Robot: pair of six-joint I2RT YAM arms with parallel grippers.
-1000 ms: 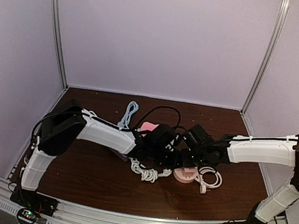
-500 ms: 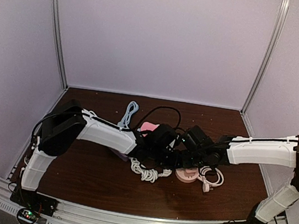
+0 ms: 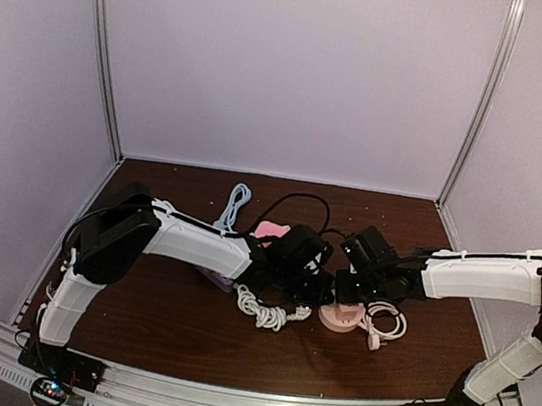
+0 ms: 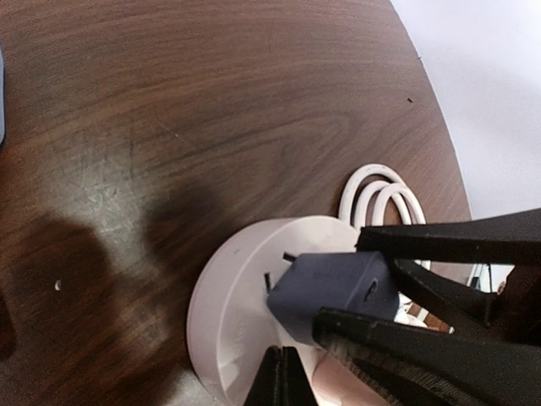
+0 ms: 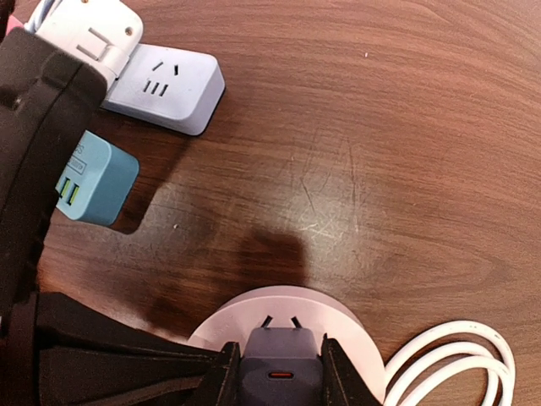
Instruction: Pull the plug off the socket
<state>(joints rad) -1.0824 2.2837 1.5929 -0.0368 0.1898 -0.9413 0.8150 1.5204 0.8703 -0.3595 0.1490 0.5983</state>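
Overhead; both wrists close on socket (image 4: pixel 226 315)

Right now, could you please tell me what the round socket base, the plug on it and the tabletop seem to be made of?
The socket base: pale pink moulded plastic, smooth with a soft sheen. The plug: blue-grey plastic, matte, with rounded moulded edges. The tabletop: dark wood or wood-look laminate, grain lines showing, semi-gloss with fine scratches; which I cannot tell.

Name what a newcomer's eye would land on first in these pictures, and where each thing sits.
Both arms meet mid-table over the round pink socket. The right end effector is shut on the grey plug, whose prongs are partly exposed above the socket face. A coiled white cable lies beside the socket.
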